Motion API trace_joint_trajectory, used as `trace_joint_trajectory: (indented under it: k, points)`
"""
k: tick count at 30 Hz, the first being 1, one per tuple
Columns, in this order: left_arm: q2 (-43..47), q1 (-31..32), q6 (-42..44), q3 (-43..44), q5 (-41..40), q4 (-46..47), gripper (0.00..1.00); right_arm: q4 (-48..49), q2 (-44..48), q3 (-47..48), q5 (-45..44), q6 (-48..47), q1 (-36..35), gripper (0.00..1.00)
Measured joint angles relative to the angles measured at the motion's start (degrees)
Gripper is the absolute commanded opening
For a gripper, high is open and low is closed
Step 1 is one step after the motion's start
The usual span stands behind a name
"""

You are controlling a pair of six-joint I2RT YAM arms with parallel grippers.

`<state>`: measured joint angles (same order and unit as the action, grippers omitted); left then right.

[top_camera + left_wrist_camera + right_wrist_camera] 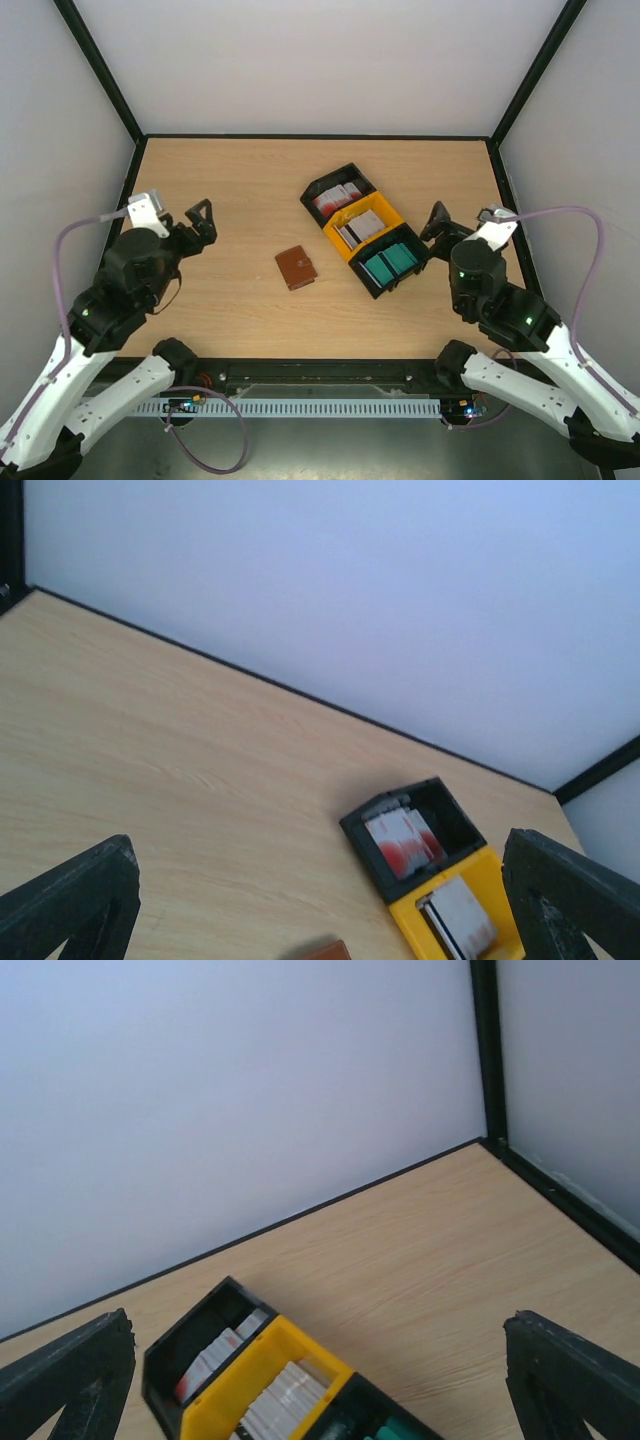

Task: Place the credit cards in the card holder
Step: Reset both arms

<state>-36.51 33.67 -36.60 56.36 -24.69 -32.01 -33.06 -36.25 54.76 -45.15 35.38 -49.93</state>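
Two grippers, the left gripper [207, 222] and the right gripper [432, 225], stand with jaws spread wide and empty. The small brown leather folding card holder [296, 267] lies closed on the wooden table [220, 180], ahead of the left jaws and well apart. Thin plastic credit cards [388, 262], red-and-white, grey and teal, fill the black-and-yellow three-compartment tray [332, 228] just beyond the right jaws.

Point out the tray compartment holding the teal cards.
The black end compartment nearest the right gripper holds the teal cards; the yellow middle compartment has white-grey cards, the far black compartment red-and-white cards.
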Motion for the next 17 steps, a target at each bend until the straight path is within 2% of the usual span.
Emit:
trace_joint_trajectory:
  k: [5, 17]
  points:
    - [3.78, 0.00, 2.21, 1.36, -3.04, -2.34, 0.99, -4.02, 2.91, 0.68, -3.45, 1.99, 0.00, 0.98]
    - [10.16, 0.00, 5.62, 0.11, -6.40, -3.54, 0.99, -4.94, 7.93, 1.03, -7.45, 4.24, 0.00, 0.98]
